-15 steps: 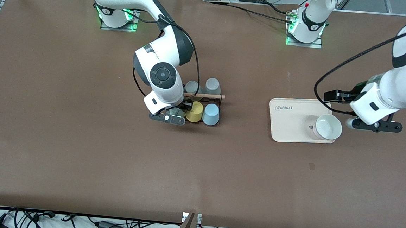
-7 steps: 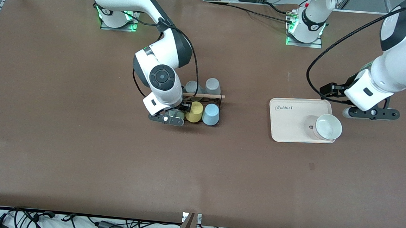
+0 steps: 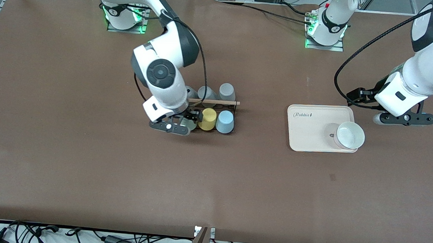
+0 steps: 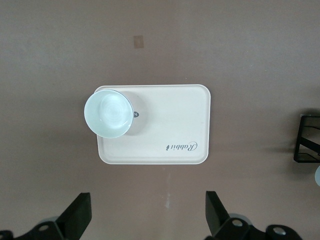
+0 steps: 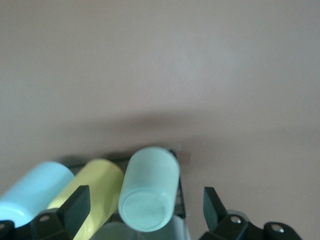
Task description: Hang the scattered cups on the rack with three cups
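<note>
Over the last second the right gripper [image 3: 181, 124] has risen a little at the small black wire-frame rack [image 3: 228, 106] and shifted slightly toward the right arm's end of the table, and the left gripper [image 3: 402, 118] has lifted from beside the pale mint-green bowl-like cup [image 3: 349, 135] to a spot over bare table at the tray's farther corner. The rack, with its light wooden rod [image 3: 213, 101] across the top, carries cups on both sides. On the side nearer the front camera hang a pale mint-green matte tumbler [image 5: 149, 188], a yellow tumbler [image 3: 207, 118] and a light blue tumbler [image 3: 224, 121], side by side with the mint one closest to the right arm's end. On the side farther from the camera sit the grey tumblers [image 3: 226, 91]. The right gripper's fingers [image 5: 76, 206] are spread wide on either side of the mint tumbler, apart from it and holding nothing. The beige rectangular tray [image 3: 309, 133] lies toward the left arm's end, well apart from the rack, with the mint bowl-like cup standing upright at its corner. The left gripper's fingers [image 4: 80, 217] are also spread apart and empty.
</note>
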Controlling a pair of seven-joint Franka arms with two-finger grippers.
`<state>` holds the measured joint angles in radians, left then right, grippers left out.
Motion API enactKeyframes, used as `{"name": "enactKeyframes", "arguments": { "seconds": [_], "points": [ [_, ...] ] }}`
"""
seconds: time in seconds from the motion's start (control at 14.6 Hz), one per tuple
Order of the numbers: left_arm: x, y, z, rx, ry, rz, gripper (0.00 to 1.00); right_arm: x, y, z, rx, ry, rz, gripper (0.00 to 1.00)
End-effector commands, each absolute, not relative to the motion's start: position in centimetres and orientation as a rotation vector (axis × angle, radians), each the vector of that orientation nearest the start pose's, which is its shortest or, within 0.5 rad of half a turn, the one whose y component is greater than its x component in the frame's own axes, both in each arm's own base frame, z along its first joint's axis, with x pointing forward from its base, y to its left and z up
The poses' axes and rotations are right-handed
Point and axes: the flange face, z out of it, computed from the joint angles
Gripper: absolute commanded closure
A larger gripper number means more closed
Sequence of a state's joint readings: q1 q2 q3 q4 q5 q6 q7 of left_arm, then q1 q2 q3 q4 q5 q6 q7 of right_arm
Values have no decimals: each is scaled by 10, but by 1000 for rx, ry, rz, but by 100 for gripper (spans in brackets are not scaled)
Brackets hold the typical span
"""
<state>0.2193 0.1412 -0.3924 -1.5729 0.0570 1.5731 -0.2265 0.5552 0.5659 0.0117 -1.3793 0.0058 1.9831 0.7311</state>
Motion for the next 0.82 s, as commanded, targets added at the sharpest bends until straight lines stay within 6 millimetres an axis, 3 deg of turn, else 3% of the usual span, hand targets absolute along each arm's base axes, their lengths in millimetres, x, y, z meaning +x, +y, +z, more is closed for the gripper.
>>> {"name": "enactKeyframes", "arguments": {
  "seconds": [0.0, 0.14, 0.21, 0.34, 0.55, 0.75],
  "points": [
    [575, -81, 556, -3115, -86, 166, 0, 625, 328, 443, -3072, 324, -98, 0],
    [575, -82, 556, -3122, -101, 166, 0, 642, 265, 469, -3070, 372, -73, 0],
    [575, -82, 557, -3124, -102, 162, 0, 643, 243, 488, -3066, 372, -84, 0],
    [576, -82, 557, -3125, -104, 160, 0, 648, 188, 506, -3075, 427, -46, 0],
    [575, -82, 557, -3125, -104, 165, 0, 644, 136, 540, -3079, 425, -58, 0],
    [575, -82, 557, -3125, -107, 162, 0, 630, 84, 567, -3106, 285, -14, 0]
  ]
}}
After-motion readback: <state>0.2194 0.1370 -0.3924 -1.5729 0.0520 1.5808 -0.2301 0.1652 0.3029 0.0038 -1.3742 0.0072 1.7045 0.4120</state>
